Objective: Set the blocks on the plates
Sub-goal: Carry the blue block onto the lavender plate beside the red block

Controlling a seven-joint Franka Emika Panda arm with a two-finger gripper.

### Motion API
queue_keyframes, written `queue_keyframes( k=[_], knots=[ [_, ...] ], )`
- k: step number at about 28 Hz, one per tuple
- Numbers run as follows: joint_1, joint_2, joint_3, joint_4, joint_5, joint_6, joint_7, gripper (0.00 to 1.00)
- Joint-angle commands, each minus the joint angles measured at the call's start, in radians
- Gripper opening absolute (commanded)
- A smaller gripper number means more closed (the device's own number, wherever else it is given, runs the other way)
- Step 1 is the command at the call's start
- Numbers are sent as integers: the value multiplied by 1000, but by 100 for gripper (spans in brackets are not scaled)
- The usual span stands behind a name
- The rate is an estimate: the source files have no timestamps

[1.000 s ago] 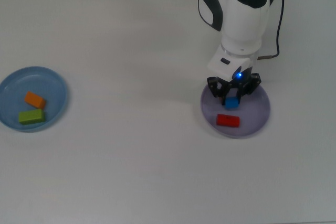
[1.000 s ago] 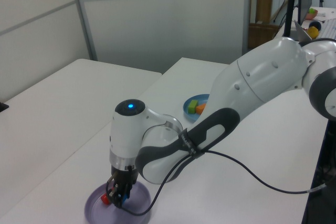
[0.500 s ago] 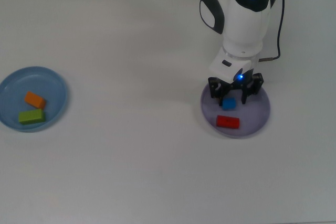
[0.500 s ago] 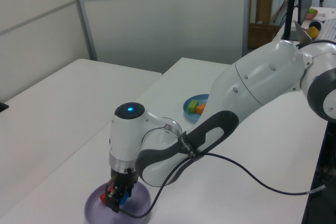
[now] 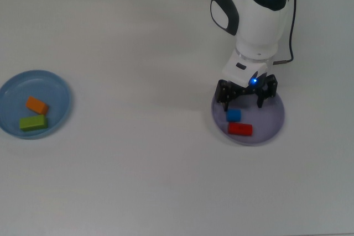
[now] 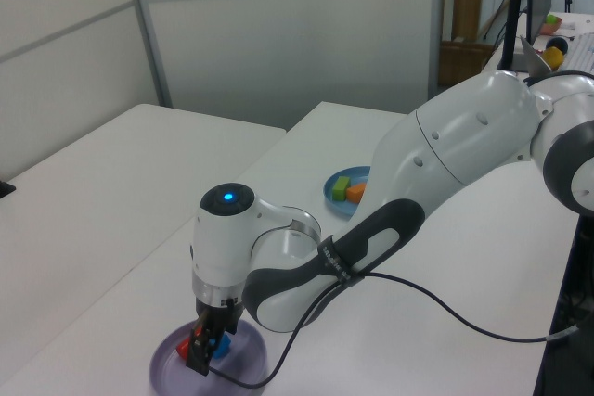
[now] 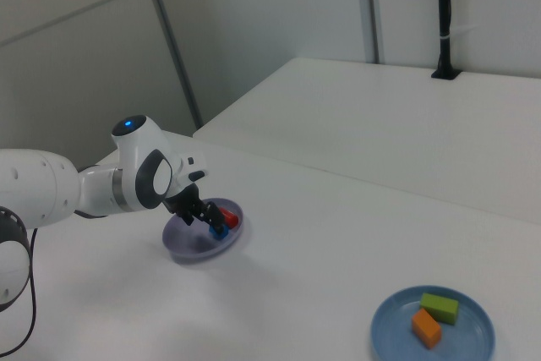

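Note:
The lavender plate (image 5: pixel 269 118) holds the blue cube (image 5: pixel 234 115) and the red block (image 5: pixel 240 129), lying side by side. My gripper (image 5: pixel 244 97) hovers open just above the plate's far edge, fingers spread with nothing between them and the cube just below and free. In the left view the gripper (image 6: pixel 205 359) hangs over the same plate (image 6: pixel 243 375). The right view shows the gripper (image 7: pixel 204 214) beside the cube (image 7: pixel 219 230). Far on the top view's left, the light blue plate (image 5: pixel 56 89) carries the orange block (image 5: pixel 36 104) and the green block (image 5: pixel 33 123).
A black cable (image 5: pixel 291 31) runs from the arm off the top view's upper right. A dark post (image 7: pixel 443 14) stands on the far table in the right view. White tabletop (image 5: pixel 144 109) stretches between the two plates.
The gripper opened and let go of the blue cube, which now lies on the lavender plate next to the red block. The gripper stayed at about the same height.

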Motion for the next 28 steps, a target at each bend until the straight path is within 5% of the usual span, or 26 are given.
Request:
queue_keyframes(
  k=[1,8,16,28],
  knots=[
    [8,-14,-4,-1,-46,-43,21,100],
    [0,-80,-24,3,-40,-141,54,100],
    [-19,-153,-89,108,-40,-516,73,100],
    [-104,-314,-101,137,-16,-859,-108,100]
  ],
)
